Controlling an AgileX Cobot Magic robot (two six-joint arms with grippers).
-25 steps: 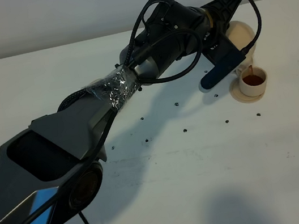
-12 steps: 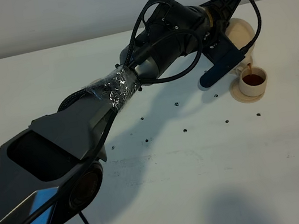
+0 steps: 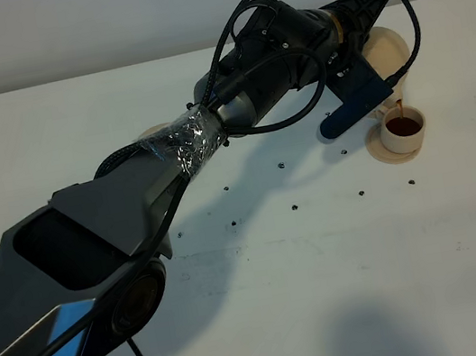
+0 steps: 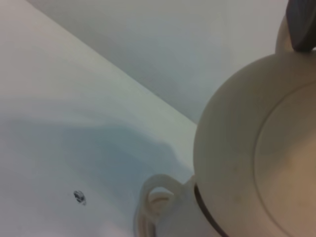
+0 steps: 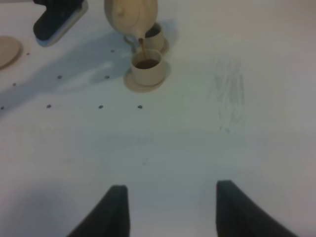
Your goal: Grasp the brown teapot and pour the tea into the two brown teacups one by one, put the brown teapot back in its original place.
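Presently the brown teapot [image 5: 131,15] hangs tilted above the table [image 5: 197,128], spout down. A brown stream falls from it into the nearer teacup [image 5: 146,66], which stands on its small saucer [image 5: 133,84] and holds dark tea. The second teacup [image 5: 155,31] sits just behind. The left gripper [image 3: 362,55] is clamped on the teapot. The right gripper [image 5: 169,187] has its jaws apart, holding nothing, well away from the cups. The wide saucer [image 5: 7,52] lies off to the side.

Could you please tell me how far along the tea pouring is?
Done: the teapot is lifted off its saucer. In hand: it is tilted, tea streaming into the near cup. Left: perhaps the far cup, whose fill I cannot tell, then setting the teapot back.
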